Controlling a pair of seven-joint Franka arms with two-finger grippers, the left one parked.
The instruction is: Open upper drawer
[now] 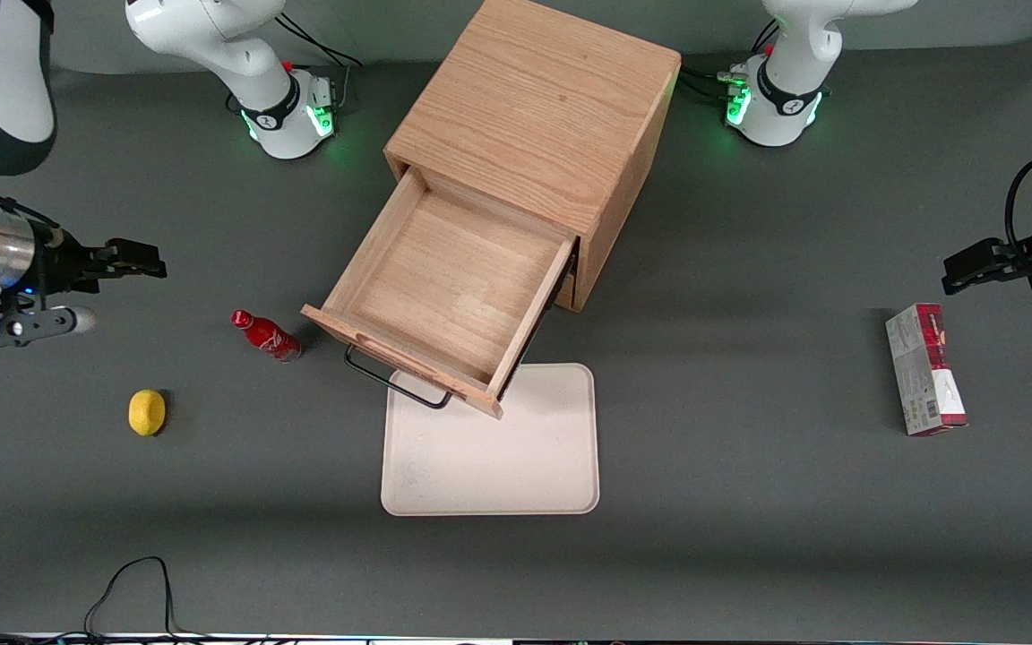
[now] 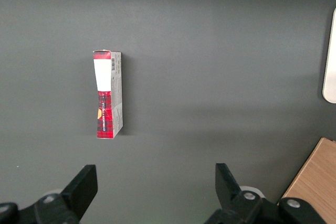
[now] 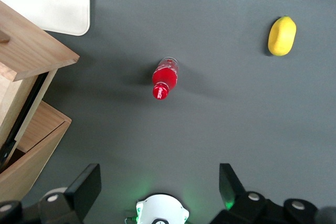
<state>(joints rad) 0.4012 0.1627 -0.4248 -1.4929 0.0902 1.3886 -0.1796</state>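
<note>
While the upper drawer [image 1: 458, 287] gapes — bare; claw [image 1: 144, 260] open, apart.

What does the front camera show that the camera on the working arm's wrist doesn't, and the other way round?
Only the front view shows the whole cabinet, the empty inside of the pulled-out upper drawer with its black handle, and a red and white carton toward the parked arm's end of the table.

Only the right wrist view looks straight down between the open gripper, which hangs above bare table near the bottle.

Both show the red bottle, the lemon, the beige tray and the drawer's corner.
</note>
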